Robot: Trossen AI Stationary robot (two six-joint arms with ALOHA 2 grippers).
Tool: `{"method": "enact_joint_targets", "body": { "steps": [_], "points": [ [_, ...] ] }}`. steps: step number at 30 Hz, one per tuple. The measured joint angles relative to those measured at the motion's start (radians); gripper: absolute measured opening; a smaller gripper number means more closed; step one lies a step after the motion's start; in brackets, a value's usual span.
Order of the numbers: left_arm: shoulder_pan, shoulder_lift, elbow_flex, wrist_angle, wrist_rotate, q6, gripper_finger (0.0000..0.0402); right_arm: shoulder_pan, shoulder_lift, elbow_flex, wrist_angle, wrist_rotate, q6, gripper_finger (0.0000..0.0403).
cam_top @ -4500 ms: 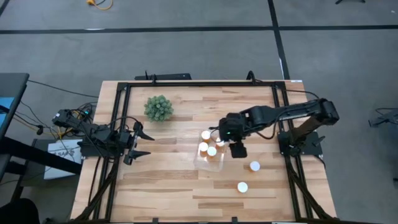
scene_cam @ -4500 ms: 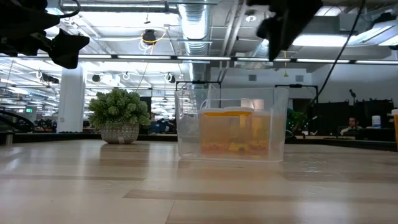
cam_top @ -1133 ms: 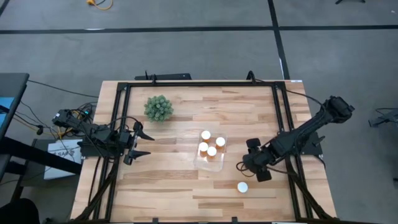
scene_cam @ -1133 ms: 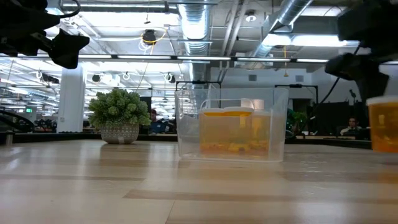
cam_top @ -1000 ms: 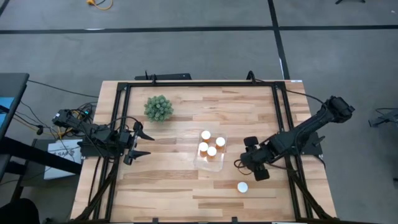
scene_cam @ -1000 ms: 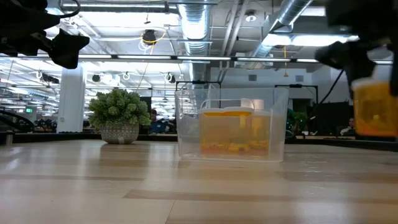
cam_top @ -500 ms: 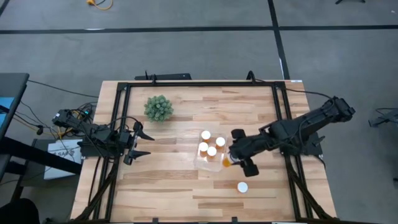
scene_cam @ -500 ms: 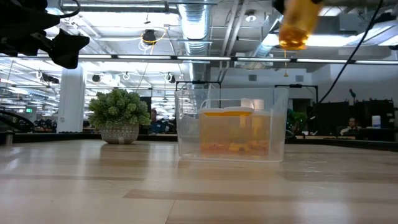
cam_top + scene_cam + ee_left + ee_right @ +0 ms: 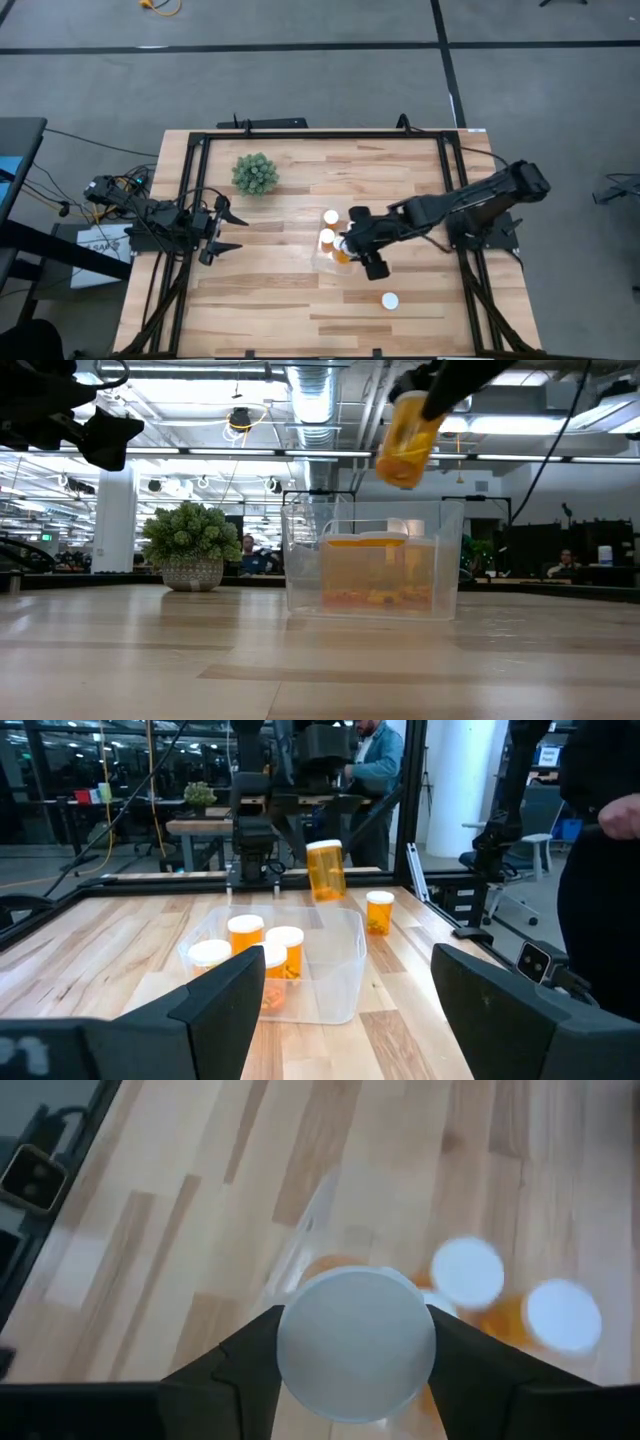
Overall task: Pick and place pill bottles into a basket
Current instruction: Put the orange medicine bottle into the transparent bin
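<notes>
My right gripper [image 9: 350, 250] is shut on an orange pill bottle [image 9: 405, 440] with a white cap [image 9: 357, 1345], held above the clear basket [image 9: 320, 262]. The basket stands at the table's middle with several white-capped bottles [image 9: 246, 932] upright inside. One more bottle [image 9: 390, 300] stands on the table near the basket, toward the near edge. My left gripper [image 9: 235, 230] waits open and empty at the table's left edge. My right gripper pinches the bottle's upper part [image 9: 418, 402], by the cap, between its two fingers [image 9: 230, 1365], one on each side. The fingers come from above, slanting in from the table's right. The bottle hangs tilted below the fingers, clear above the basket's rim [image 9: 380, 505].
A green spiky plant [image 9: 255, 173] in a small pot stands at the far left of the table. A black frame [image 9: 320, 133] runs round the table's edges. People show in the room beyond the table.
My right gripper has lifted the bottle off the table near the right side, carried it up and toward the table's left, and now holds it over the basket. The bottle has gone from upright to tilted. The other bottles have stayed put.
</notes>
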Motion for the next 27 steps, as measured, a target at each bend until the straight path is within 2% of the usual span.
{"method": "enact_joint_targets", "body": {
  "steps": [6,11,15,20,27],
  "points": [
    [0.000,0.001,0.000,0.000,0.000,0.000,0.0277,-0.026,0.110,0.081,0.007,-0.002,-0.054,0.0216],
    [0.000,0.002,0.000,0.000,0.000,0.000,0.0277,-0.047,0.194,0.149,-0.005,-0.021,-0.087,0.0195],
    [0.000,0.001,0.000,0.000,0.000,0.000,0.0277,-0.067,0.252,0.200,-0.005,-0.052,-0.089,0.0196],
    [0.000,0.002,0.000,0.000,0.000,0.000,0.0277,-0.091,0.318,0.254,-0.036,-0.073,-0.090,0.0220],
    [0.000,0.002,0.000,0.000,0.000,0.000,0.0277,-0.117,0.342,0.270,-0.080,-0.077,-0.094,0.0195]
  ]
}}
